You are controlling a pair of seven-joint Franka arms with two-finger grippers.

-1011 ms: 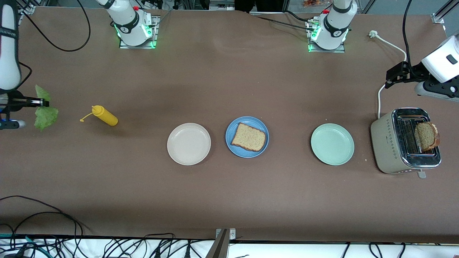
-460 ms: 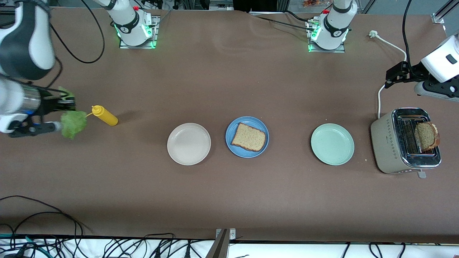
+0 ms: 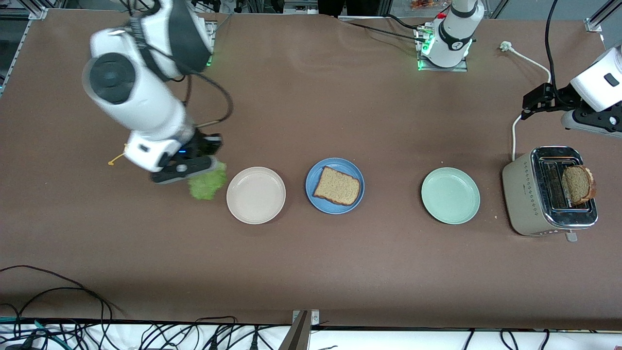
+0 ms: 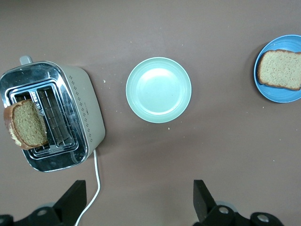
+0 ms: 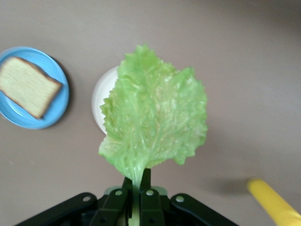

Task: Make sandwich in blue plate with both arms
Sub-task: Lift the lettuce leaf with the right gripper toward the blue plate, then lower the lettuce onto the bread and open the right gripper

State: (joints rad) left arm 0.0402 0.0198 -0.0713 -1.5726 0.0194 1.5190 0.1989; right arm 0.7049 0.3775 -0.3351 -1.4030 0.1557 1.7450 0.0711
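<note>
Lettuce on its way to the blue plate (image 3: 350,167), one slice down.

At the table's middle in the front view, the blue plate with one bread slice (image 3: 337,186) flat on it: base layer done, lettuce and top slice not yet on. At its 9 o'clock, just beside it, a bare beige plate (image 3: 256,195); at that plate's 9 o'clock, over bare table, the right gripper (image 5: 136,186), jaws clamped on the stalk of the lettuce leaf (image 3: 208,183), blade hanging free. At the blue plate's 3 o'clock, well apart, a mint-green plate (image 3: 450,195), then the toaster (image 3: 529,194) with the second slice (image 3: 578,183) standing out of a slot. Waiting over the table by the toaster, the left gripper (image 4: 138,188), jaws wide apart and empty. Likely an open path over the low beige plate; broad bare table toward 6 and 12 o'clock.
</note>
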